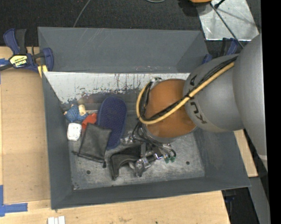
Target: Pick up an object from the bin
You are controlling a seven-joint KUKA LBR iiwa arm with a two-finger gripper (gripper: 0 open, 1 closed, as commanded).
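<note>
My gripper [143, 161] is low in the bin's front middle, under the arm's orange cover. Just to its left a black angular plastic piece [119, 161] lies on the bin floor, close against the gripper's metal parts; whether it is held I cannot tell. A small green bit [170, 159] shows at the gripper's right. A dark blue oval pad [112, 119] lies behind and to the left, partly overlapping a dark grey folded pouch [92, 143].
At the left of the bin lie a white die-like cube [74, 131], a red-orange piece [89, 120] and a small blue-and-tan thing [75, 112]. The arm and its cover hide the bin's right middle. Bare floor shows at the front right.
</note>
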